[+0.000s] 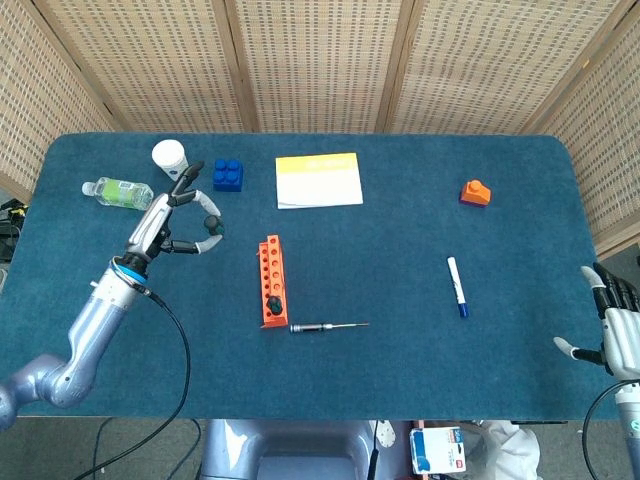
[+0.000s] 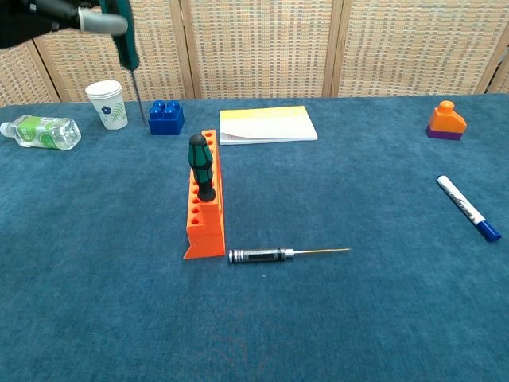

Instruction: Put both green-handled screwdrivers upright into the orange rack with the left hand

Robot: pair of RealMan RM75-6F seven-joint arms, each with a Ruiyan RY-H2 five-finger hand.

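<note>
The orange rack (image 1: 271, 281) lies mid-table, its row of holes running front to back. One green-handled screwdriver (image 2: 200, 165) stands upright in a hole near its front end. My left hand (image 1: 172, 222) is raised above the table, left of the rack's far end, and grips the second green-handled screwdriver (image 2: 126, 40). In the chest view that tool hangs nearly upright, shaft pointing down, with the left hand (image 2: 56, 11) at the top left corner. My right hand (image 1: 617, 328) stays at the table's right front edge, fingers apart, holding nothing.
Along the back left stand a paper cup (image 1: 171, 159), a blue block (image 1: 228, 175) and a lying plastic bottle (image 1: 118, 191). A yellow notepad (image 1: 319, 180) is behind the rack. A silver screwdriver (image 1: 328, 326) lies by the rack's front. A marker (image 1: 457, 286) and orange block (image 1: 476, 192) sit right.
</note>
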